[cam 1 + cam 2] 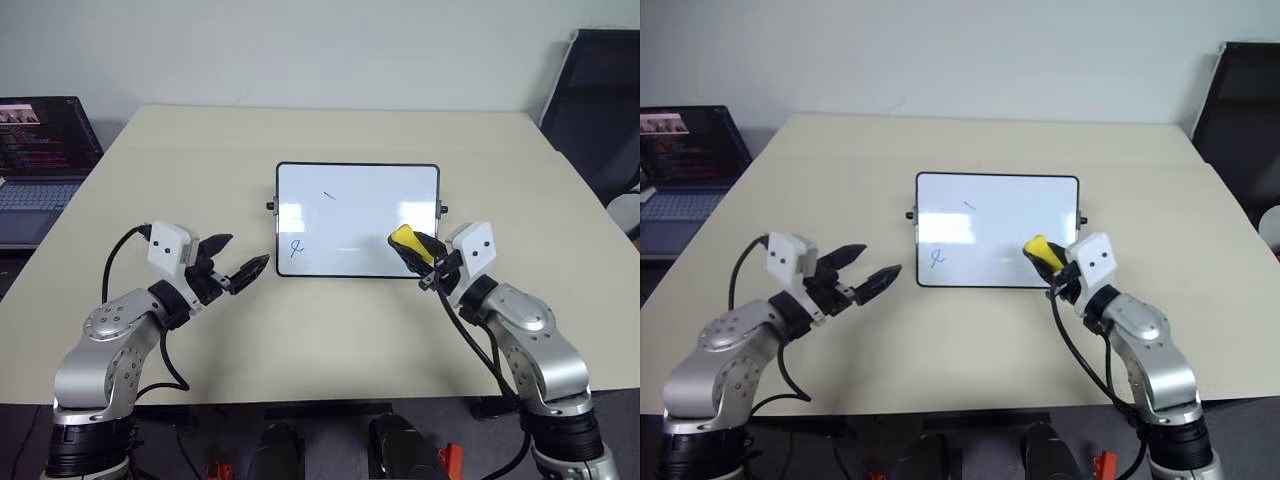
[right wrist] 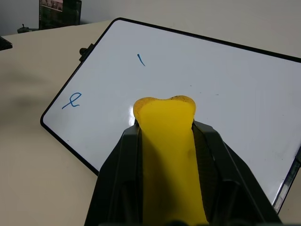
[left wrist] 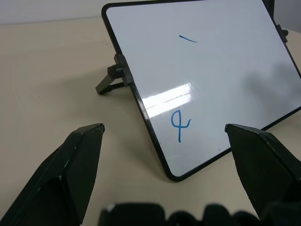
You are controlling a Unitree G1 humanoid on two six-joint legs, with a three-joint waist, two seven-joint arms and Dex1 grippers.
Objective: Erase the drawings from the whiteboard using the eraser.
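Beige table (image 1: 330,330) carries the black-framed whiteboard (image 1: 380,190); blue loop (image 1: 296,247) and dash (image 1: 329,196) remain unerased. Right gripper (image 1: 425,262) clamps the yellow eraser (image 1: 405,238); left gripper (image 1: 235,262) gapes empty.

A broad, pale beige table (image 1: 330,330) with a smooth matte top is seen across the middle of the scene. Near its centre, a flat rectangular whiteboard (image 1: 357,218) with a thin black frame and rounded corners is propped on the tabletop, tilted up on small black side knobs and a short black leg. On the board, a looped blue scribble and a short dark dash (image 1: 297,248) are drawn, the loop near its near left corner, the dash farther back.
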